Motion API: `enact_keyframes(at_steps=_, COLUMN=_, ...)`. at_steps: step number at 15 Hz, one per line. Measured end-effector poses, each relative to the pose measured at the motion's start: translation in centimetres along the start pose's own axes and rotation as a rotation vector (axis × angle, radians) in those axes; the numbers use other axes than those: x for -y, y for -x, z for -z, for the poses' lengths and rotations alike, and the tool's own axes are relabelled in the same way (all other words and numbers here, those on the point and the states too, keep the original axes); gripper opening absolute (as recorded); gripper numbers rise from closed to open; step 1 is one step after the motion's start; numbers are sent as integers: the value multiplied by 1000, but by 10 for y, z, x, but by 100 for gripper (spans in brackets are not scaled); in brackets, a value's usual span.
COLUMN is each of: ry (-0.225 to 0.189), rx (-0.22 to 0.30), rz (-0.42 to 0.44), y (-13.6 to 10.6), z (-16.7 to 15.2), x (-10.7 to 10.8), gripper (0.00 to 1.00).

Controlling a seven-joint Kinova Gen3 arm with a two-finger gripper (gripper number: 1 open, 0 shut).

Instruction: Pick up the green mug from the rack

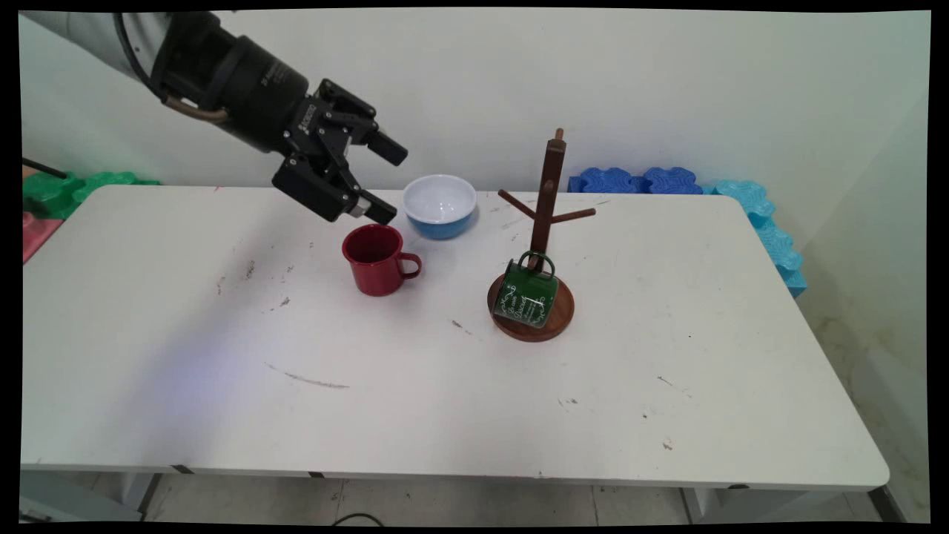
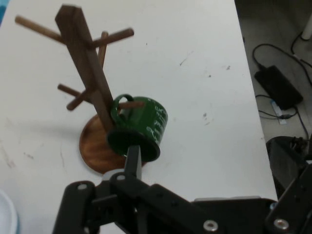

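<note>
**Gripper open and empty above red mug; green mug hanging on rack**

Black two-finger gripper (image 1: 385, 182) hangs in the air over the white table (image 1: 415, 400), tilted toward the right. Fingers spread wide, nothing between them. One fingertip sits just above the rim of the red enamel mug (image 1: 377, 259), no contact visible.

Around it:
- Red mug stands upright, handle to the right, closest thing to the gripper.
- Blue bowl with white inside (image 1: 440, 205) sits just behind and to the right of the red mug, near the table's far edge. Just right of the two fingertips in the main view, but farther back.
- Dark wooden mug tree on a round base (image 1: 549, 215) stands well to the right of both. In the hand view the tree (image 2: 83, 63) shows several pegs; a finger (image 2: 132, 158) overlaps the base from below.
- Green enamel mug with white lettering (image 1: 528, 293) hangs by its handle on a low peg, tilted, mouth down and to the left, over the base. Same mug (image 2: 139, 126) in the hand view.

Count: 2 mugs (1 red, 1 green), 1 bowl, 1 mug tree.

Off the table: green foam tiles (image 1: 70, 189) behind the far left corner, blue foam tiles (image 1: 645, 180) along the far right.
</note>
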Motion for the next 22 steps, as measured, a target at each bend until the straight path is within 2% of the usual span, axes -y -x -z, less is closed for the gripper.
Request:
enact_keyframes(at_steps=4, ry=-1, rx=0, rz=51, y=15, z=-4, x=3, gripper=100)
enact_keyframes(at_steps=13, ry=-4, rx=-19, rz=214, y=72, z=-24, x=7, gripper=100)
enact_keyframes(at_steps=22, ry=-1, rx=-86, rz=375, y=135, z=-58, x=15, gripper=100)
